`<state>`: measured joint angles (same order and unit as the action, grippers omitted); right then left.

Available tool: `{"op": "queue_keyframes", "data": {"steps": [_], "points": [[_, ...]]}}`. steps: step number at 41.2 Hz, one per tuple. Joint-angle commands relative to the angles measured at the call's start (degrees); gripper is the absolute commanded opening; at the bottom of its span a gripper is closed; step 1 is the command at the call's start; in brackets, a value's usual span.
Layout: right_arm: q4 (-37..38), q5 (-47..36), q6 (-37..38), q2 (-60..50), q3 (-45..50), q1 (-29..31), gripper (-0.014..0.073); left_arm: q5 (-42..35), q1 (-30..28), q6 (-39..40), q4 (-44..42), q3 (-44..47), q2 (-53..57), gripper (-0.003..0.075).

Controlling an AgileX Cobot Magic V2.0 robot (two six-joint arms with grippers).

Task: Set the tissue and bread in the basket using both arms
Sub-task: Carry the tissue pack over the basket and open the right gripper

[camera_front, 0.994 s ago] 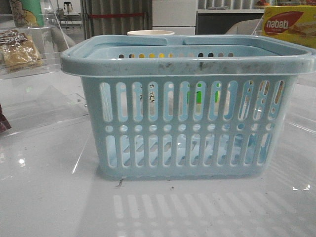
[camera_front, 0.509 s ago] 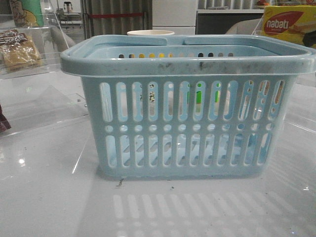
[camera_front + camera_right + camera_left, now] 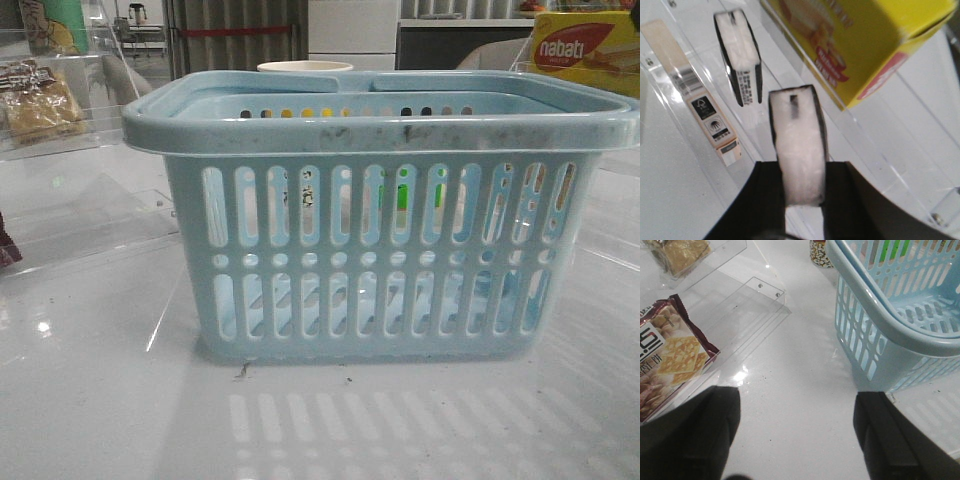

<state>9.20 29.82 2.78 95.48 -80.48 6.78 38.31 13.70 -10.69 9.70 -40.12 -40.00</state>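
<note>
The pale blue basket (image 3: 380,215) stands in the middle of the table; its corner also shows in the left wrist view (image 3: 890,325). The bread (image 3: 38,108) lies on a clear shelf at the far left, and shows in the left wrist view (image 3: 682,252) far ahead of my left gripper. My left gripper (image 3: 797,407) is open and empty over the bare table beside the basket. My right gripper (image 3: 801,172) is shut on a tissue pack (image 3: 796,130), black-edged with a white face, over a clear shelf. A second tissue pack (image 3: 740,55) lies beyond it. Only a dark edge of my right gripper shows in the front view, at the top right.
A yellow-and-red nabati box (image 3: 855,40) sits close beside the held pack, and shows at the back right (image 3: 585,45). A beige labelled pack (image 3: 700,100) lies on the clear shelf. A maroon cracker packet (image 3: 670,355) lies on a clear tray by my left gripper. A jar (image 3: 820,252) stands behind the basket.
</note>
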Motion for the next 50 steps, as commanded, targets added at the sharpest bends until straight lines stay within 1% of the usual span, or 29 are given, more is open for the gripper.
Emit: {"op": "queue_keyframes", "data": {"steps": [1, 8, 14, 21, 30, 36, 39, 46, 49, 50], "points": [[-1.6, -0.4, 0.1, -7.6, -2.2, -1.0, 0.0141, -4.4, 0.4, -0.1, 0.9, -1.7, -0.1, 0.0526], [-6.8, 5.3, 0.1, -15.4, -2.2, -3.9, 0.0141, -4.4, 0.4, -0.1, 0.9, -1.7, -0.1, 0.0526], [-10.9, 9.9, 0.1, -20.4, -2.2, -7.7, 0.0141, -4.4, 0.4, -0.1, 0.9, -1.7, -0.1, 0.0526], [-12.4, 12.4, 0.1, -22.5, -2.2, -15.8, 0.0141, -4.4, 0.4, -0.1, 0.9, -1.7, -0.1, 0.0526], [-12.4, 12.2, 0.1, -19.2, -2.0, -27.6, 0.0141, -4.4, 0.4, -0.1, 0.9, -1.7, -0.1, 0.0526], [-12.4, 12.9, 0.1, -14.6, -2.0, -32.5, 0.0141, -5.0, 0.4, -0.1, 0.9, -1.7, -0.1, 0.0526], [-12.4, 13.7, 0.1, -11.8, -2.0, -33.6, 0.0141, -5.0, 0.4, -0.1, 0.9, -1.7, -0.1, 0.0526], [-12.1, 13.4, 0.1, -6.2, -2.0, -33.8, 0.0149, -5.0, 0.4, -0.1, 0.9, -1.7, -0.1, 0.0526], [-11.7, 12.9, 0.1, -4.3, -2.0, -33.8, 0.0192, -5.0, 0.4, -0.1, 0.9, -1.7, -0.1, 0.0526], [-11.6, 12.8, 0.1, -3.8, -2.0, -33.8, 0.0225, -5.0, 0.4, -0.1, 0.9, -1.7, -0.1, 0.0526]]}}
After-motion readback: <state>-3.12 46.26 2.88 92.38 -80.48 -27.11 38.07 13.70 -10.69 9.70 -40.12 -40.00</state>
